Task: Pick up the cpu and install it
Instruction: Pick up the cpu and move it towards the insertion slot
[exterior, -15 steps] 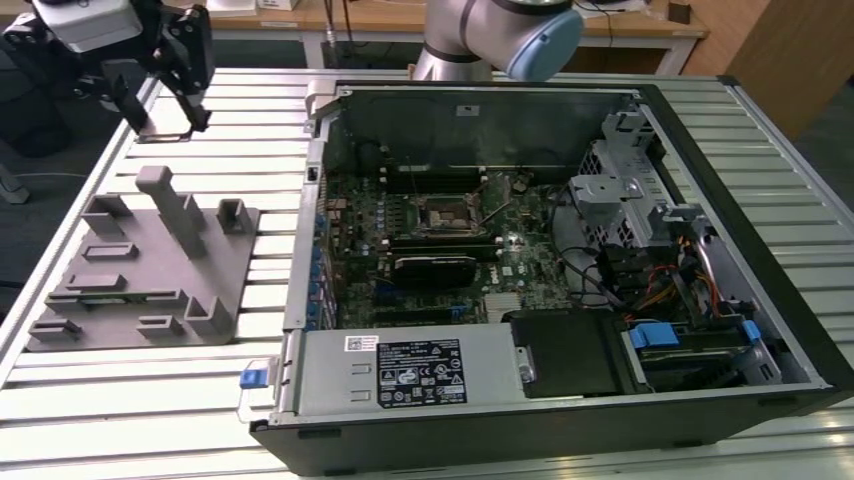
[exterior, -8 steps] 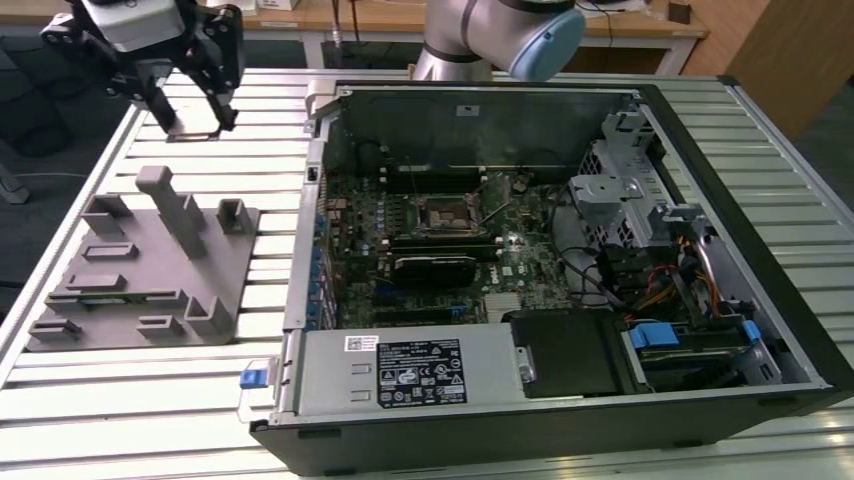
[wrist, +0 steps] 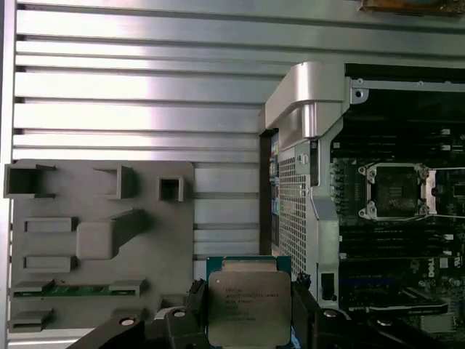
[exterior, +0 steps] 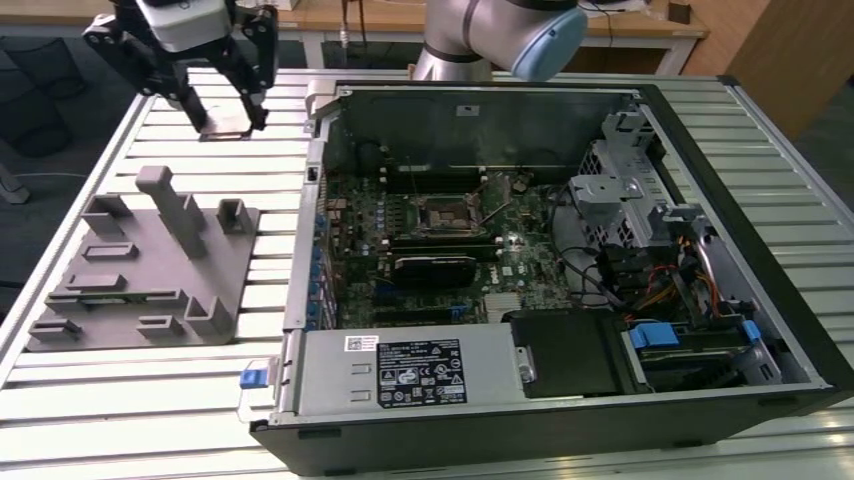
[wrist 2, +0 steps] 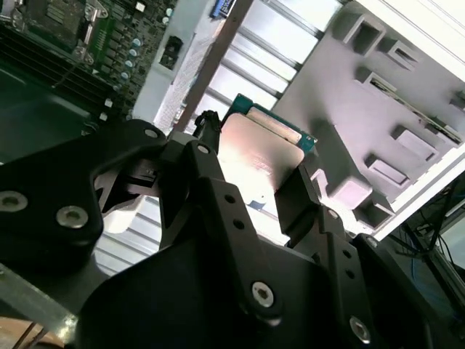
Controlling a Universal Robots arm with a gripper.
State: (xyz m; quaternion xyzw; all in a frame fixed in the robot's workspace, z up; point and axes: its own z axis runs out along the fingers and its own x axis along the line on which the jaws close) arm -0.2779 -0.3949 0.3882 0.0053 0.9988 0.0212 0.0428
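1. REMOTE DESK: I have the gripper over the bench near its far edge, at the exterior view's left, beyond the grey fixture block and just off the far corner of the open computer case.
2. The gripper is clamped on the cpu, with 2 black fingers pressing opposite edges. This leaves the pale metal top uncovered and, I judge, keeps the pads off the delicate underside.
3. The chip sits flat and level between the fingers, with a thin green rim showing along 1 edge in both wrist views. By my reading it hangs clear of the bench slats and touches nothing else.
4. The fixture block lies near the bench edge at the exterior view's left, beside the case and well apart from the chip. Its slots and posts are there to park parts.
5. The case lies on its side with its cover off, so the motherboard faces up. The square socket sits mid-board and looks unfilled to me.
6. I judge the pickup done and the seating not yet done, because the chip is outside the case wall.
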